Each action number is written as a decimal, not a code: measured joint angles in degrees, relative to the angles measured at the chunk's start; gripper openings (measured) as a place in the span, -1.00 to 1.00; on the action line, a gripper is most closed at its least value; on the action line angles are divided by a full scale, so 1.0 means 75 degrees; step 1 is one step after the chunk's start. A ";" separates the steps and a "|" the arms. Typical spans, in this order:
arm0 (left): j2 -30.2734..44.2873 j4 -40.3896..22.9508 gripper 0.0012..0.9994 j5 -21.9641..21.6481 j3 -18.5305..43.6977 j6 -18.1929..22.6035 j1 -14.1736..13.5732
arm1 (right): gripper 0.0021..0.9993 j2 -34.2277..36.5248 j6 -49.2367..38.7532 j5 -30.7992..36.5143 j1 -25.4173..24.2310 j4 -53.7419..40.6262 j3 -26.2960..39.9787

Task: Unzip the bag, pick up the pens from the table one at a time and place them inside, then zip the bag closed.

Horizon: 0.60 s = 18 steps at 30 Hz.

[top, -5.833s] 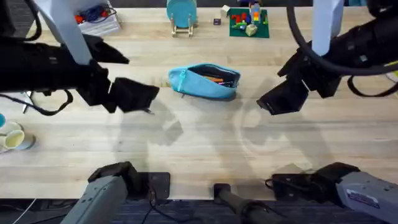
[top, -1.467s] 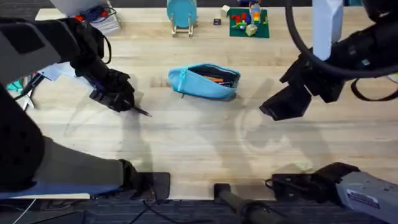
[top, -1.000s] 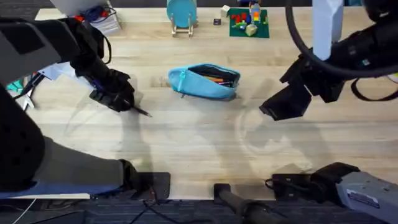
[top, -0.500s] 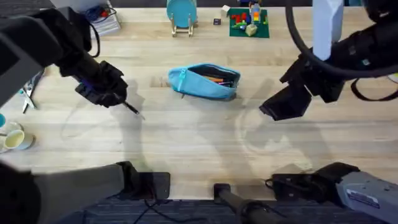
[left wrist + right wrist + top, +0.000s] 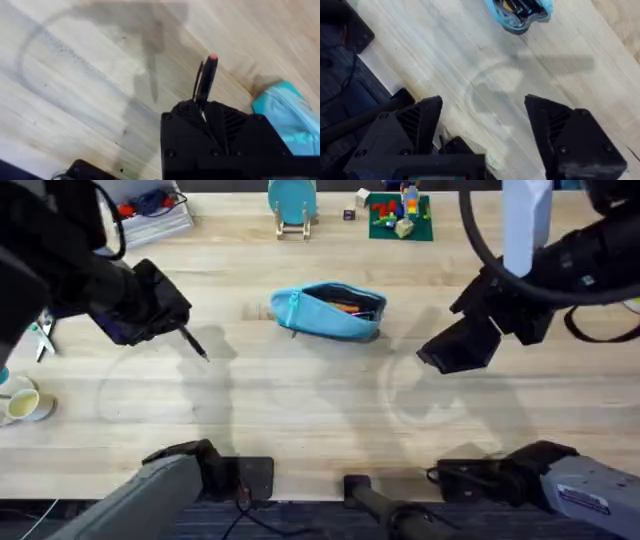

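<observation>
From overhead I see the bag (image 5: pixel 328 311) lying unzipped at the middle of the counter (image 5: pixel 320 410), toward the far side, with colored pens visible in its opening. My left gripper (image 5: pixel 172 320) hangs above the counter to the left of the bag, well apart from it, its jaws clamped on a dark pen (image 5: pixel 193 343) that sticks out toward the near right. My right gripper (image 5: pixel 455 345) is raised to the right of the bag, clear of it.

On the left wrist camera the black fingers (image 5: pixel 220 135) pinch the pen (image 5: pixel 206 80), whose red tip points away over the bare wood; one end of the bag (image 5: pixel 287 117) shows beyond.

On the right wrist camera the jaws of the right gripper (image 5: pixel 485 125) stand wide with nothing between them, and the open bag (image 5: pixel 520 12) lies farther off on the counter (image 5: pixel 470 70).
</observation>
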 joint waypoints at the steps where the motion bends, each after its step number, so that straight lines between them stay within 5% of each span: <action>1: -0.0128 -0.0006 -0.92 0.0087 0.0000 0.0158 0.0000 | 1.00 0.0001 -0.0001 0.0002 0.0000 0.0000 0.0000; 18: -0.1723 -0.0050 -0.92 0.0543 0.0000 0.1457 0.0000 | 1.00 0.0001 0.0001 -0.0001 0.0000 0.0000 0.0000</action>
